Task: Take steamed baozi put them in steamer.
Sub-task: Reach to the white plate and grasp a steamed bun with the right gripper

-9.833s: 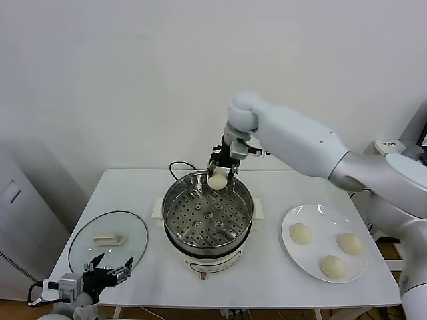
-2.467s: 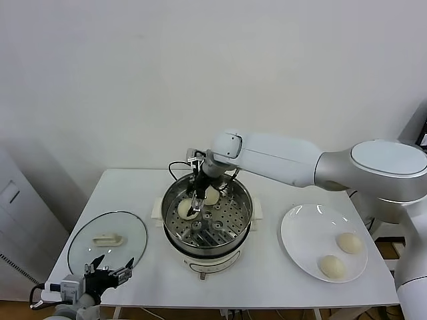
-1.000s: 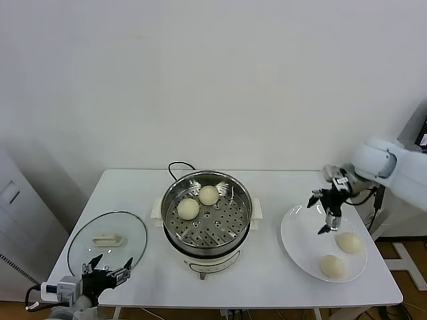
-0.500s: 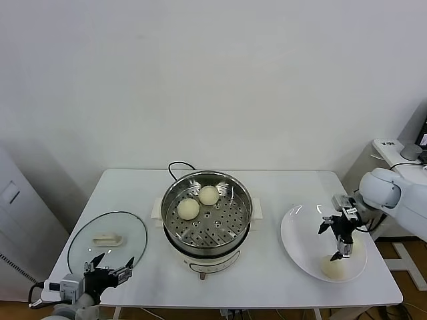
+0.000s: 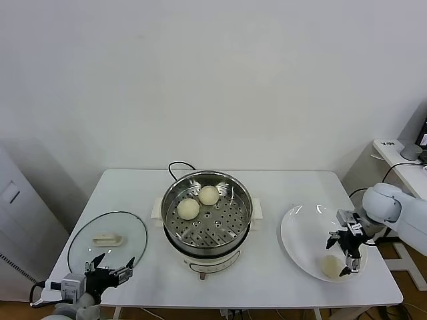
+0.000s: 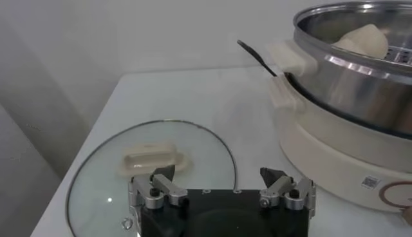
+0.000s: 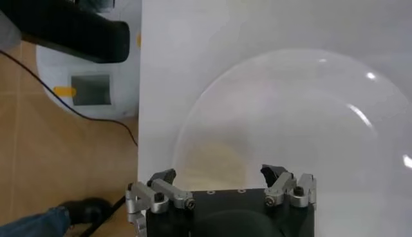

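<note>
With two steamed baozi (image 5: pixel 199 202) already in the steamer (image 5: pixel 207 215), the right gripper (image 5: pixel 349 254), jaws apart and empty, has dropped to the plate (image 5: pixel 300 235) at its 4 o'clock edge, over the remaining buns (image 5: pixel 331 266); left gripper (image 5: pixel 107 275) waits open.

The right gripper (image 5: pixel 347 250) hides part of one bun (image 5: pixel 331 266) on the plate (image 5: pixel 301 239); the other plate bun is fully hidden.

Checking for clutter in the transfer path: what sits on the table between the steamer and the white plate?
Nothing. In the head view the strip of table between the steamer and the plate is bare white surface.
</note>
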`<state>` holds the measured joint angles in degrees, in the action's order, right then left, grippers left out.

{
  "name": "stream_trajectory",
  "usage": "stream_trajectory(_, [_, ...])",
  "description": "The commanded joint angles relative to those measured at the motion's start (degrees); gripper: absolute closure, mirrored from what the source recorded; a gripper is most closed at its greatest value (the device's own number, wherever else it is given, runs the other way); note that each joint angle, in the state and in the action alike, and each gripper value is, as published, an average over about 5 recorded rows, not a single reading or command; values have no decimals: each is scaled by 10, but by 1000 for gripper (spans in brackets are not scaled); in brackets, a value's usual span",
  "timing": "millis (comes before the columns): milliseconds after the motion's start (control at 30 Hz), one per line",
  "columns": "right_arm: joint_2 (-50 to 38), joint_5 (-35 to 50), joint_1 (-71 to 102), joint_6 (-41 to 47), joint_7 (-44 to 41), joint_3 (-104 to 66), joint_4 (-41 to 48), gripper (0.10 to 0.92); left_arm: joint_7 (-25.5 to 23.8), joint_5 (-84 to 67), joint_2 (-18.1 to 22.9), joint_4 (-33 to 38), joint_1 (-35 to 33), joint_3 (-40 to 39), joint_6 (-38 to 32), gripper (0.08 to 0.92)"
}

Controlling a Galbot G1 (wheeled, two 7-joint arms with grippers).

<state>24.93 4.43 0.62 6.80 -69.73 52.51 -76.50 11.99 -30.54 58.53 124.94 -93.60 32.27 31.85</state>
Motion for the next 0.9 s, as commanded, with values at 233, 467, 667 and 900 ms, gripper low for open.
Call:
stream_trajectory(233, [11, -25, 66, -11, 6, -61, 22, 261, 1, 1, 1, 3, -1, -2, 1, 177])
stream_trajectory(467, [20, -21, 68, -10, 9, -64, 35, 395, 1, 1, 2, 6, -3, -2, 1, 177])
stream_trajectory(667, [22, -20, 68, -10, 9, -66, 40, 457, 2, 1, 2, 9, -3, -3, 2, 177])
stream_trajectory(900, [19, -12, 36, -13, -3, -52, 29, 483, 4, 1, 3, 10, -2, -4, 3, 177])
